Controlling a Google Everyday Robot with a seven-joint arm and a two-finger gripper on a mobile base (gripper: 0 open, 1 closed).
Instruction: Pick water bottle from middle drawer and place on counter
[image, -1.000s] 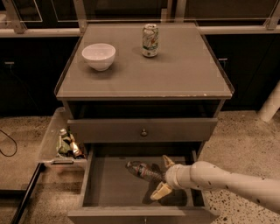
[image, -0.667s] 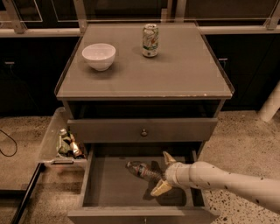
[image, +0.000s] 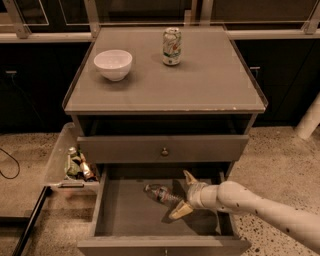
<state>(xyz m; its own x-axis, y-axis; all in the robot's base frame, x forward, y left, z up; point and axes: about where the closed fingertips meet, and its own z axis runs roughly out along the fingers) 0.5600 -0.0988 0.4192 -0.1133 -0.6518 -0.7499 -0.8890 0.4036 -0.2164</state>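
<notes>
The water bottle (image: 161, 193) lies on its side on the floor of the open middle drawer (image: 125, 215), cap toward the left. My gripper (image: 183, 194) reaches in from the right on a white arm, inside the drawer. It is open, with one pale finger beyond the bottle and one in front, at the bottle's right end. The bottle rests on the drawer floor. The counter (image: 165, 85) is above.
A white bowl (image: 113, 64) and a green-and-white soda can (image: 171, 46) stand on the counter. A closed drawer front with a round knob (image: 164, 151) is above the open drawer. A pale side tray (image: 62, 160) at the left holds small coloured tubes (image: 78, 165).
My gripper has moved left along the drawer, closing in on the bottle's right end. The bottle has not moved.
</notes>
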